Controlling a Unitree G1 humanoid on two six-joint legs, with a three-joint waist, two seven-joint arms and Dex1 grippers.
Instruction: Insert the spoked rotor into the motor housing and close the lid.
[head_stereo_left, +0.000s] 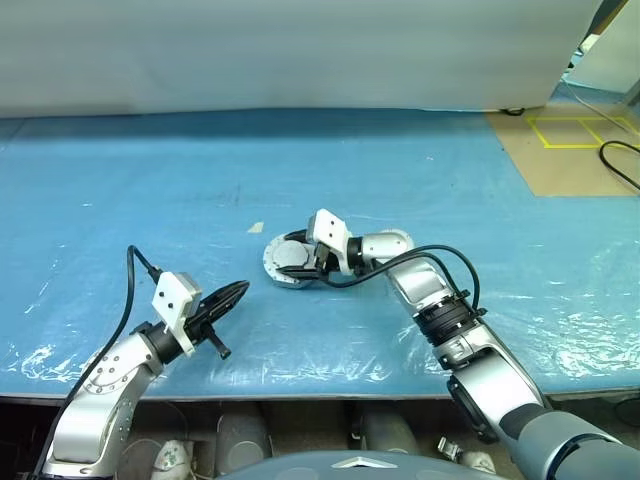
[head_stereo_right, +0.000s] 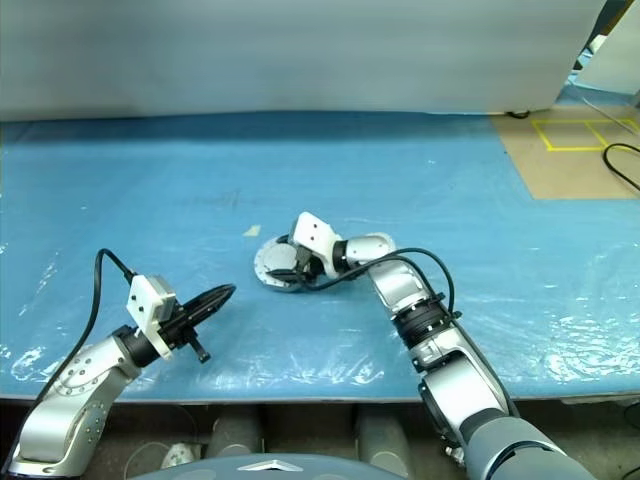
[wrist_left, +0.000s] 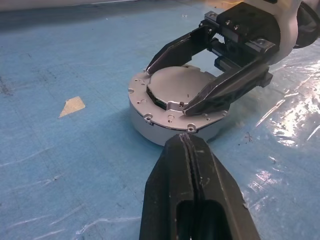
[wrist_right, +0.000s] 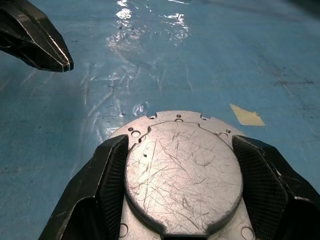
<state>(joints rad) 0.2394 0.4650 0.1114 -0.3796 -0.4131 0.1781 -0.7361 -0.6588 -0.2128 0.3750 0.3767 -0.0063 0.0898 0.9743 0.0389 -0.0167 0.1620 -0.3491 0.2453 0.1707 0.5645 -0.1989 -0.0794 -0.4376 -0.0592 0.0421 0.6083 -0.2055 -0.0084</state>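
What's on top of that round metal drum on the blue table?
A scratched silver lid covers the motor housing, with the right gripper closed on the lid's raised centre. Whatever sits inside the housing is covered.

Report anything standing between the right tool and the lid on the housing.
Nothing visible does. The right tool straddles the lid, one finger on each side, with the lid seated on the housing. The left tool is shut, off to the side.
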